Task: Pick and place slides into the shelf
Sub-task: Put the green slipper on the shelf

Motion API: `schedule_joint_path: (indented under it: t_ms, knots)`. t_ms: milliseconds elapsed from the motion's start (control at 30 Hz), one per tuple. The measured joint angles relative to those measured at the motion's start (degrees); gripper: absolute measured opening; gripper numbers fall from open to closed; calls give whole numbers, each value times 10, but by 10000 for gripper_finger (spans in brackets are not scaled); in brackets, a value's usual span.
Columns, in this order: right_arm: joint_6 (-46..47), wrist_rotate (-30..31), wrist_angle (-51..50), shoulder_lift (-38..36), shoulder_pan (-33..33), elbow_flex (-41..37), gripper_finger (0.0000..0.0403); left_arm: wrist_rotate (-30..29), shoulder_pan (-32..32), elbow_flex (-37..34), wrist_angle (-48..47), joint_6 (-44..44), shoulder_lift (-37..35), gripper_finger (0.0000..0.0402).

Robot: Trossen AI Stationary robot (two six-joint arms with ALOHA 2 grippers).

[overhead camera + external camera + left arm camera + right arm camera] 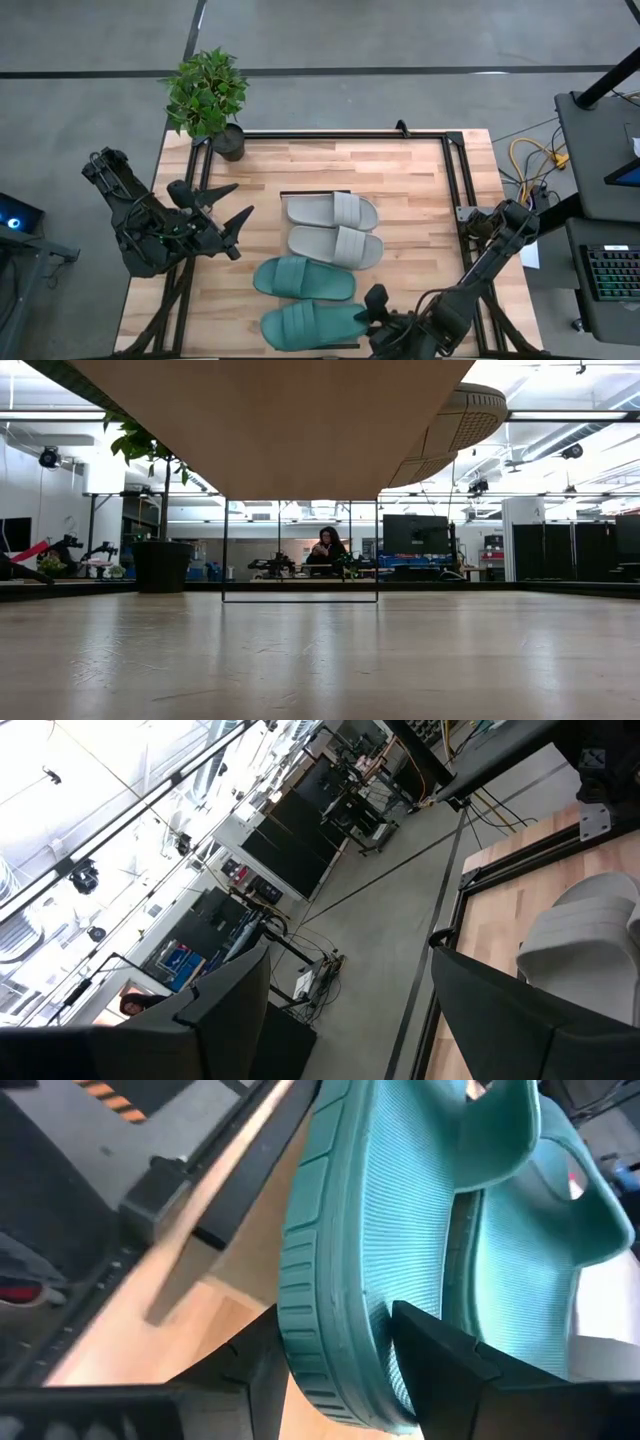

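Teal-green rubbery slide (312, 324) sat with its edge between the right gripper's fingers, not yet clamped; such a thin bite could slip. Left gripper (228, 215) waited, fingers apart.

The right gripper (335, 1355) has its two dark fingers (440, 1360) set on either side of the ribbed edge of a teal-green slide (400, 1230), which fills the space ahead of them. Beyond the slide's outer edge runs a black frame rail (200, 1190) over pale wood.
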Motion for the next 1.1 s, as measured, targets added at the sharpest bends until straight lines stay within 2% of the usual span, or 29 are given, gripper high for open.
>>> schedule_joint_path:
  t_ms: [200, 400, 700, 933, 1100]
  knots:
    - [26, -24, -30, 0, 0, 18, 166, 0, 0, 0, 0, 0, 0, 262]
    - [77, -51, -109, 0, 0, 52, 166, 0, 0, 0, 0, 0, 0, 262]
    - [67, -53, -112, -1, -1, 76, 169, 0, 0, 0, 0, 0, 0, 262]
    - [31, -52, -111, -1, -5, 77, 212, 0, 0, 0, 0, 0, 0, 262]
    - [20, -50, -110, -1, -10, 78, 227, 0, 0, 0, 0, 0, 0, 262]
